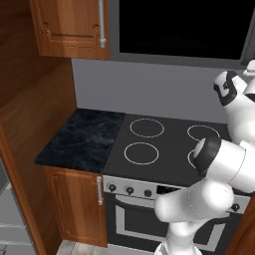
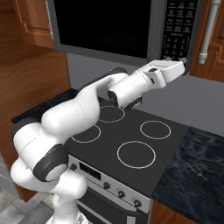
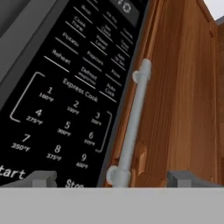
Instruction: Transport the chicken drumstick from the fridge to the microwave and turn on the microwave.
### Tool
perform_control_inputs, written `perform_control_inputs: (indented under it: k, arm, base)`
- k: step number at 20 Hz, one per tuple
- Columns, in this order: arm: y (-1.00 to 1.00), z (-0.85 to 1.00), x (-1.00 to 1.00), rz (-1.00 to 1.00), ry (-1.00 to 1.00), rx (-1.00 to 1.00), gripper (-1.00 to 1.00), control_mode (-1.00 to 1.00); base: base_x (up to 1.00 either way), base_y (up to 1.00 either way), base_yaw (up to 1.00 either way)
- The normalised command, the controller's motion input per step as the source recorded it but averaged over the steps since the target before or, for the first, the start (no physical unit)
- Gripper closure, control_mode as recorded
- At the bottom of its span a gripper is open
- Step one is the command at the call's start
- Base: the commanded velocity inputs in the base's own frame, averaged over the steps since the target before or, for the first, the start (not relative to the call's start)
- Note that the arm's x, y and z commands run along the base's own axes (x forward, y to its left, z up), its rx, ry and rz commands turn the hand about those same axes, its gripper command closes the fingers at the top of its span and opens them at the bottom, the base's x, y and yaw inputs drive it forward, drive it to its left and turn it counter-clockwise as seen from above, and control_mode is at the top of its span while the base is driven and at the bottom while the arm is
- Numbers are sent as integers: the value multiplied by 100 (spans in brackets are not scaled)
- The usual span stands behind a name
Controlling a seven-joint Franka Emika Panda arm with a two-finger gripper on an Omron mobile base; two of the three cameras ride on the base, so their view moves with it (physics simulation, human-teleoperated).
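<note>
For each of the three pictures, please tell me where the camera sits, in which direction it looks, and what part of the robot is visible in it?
Left base view: behind the arm's left, looking down on the stovetop; white arm at lower right.
Right base view: behind its right, same stovetop, with the microwave above; arm from lower left, gripper at the keypad.
Hand view: on the hand, facing the microwave's keypad and a cabinet handle; fingers at the bottom.
Both base views share stovetop and microwave.

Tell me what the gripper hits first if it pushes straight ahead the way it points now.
Probably the microwave's keypad edge: the gripper faces the seam between keypad and wooden cabinet, beside the cabinet handle. Depth is unclear.
</note>
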Motion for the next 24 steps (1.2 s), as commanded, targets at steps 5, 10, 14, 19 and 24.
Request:
perform_control_inputs:
  k: [5,10,14,19,24]
  arm:
    - [5,0,100,-1,-22,0,-100,-100]
    - [0,0,93,0,-21,1,-100,-100]
    - [0,23,14,0,-10,0,-100,-100]
    - [0,32,-23,0,-10,0,-100,-100]
    - [0,18,-30,0,-2,0,-100,-100]
  base:
    - [0,0,0]
    - [0,0,0]
    - [0,0,0]
    - [0,0,0]
    - [0,0,0]
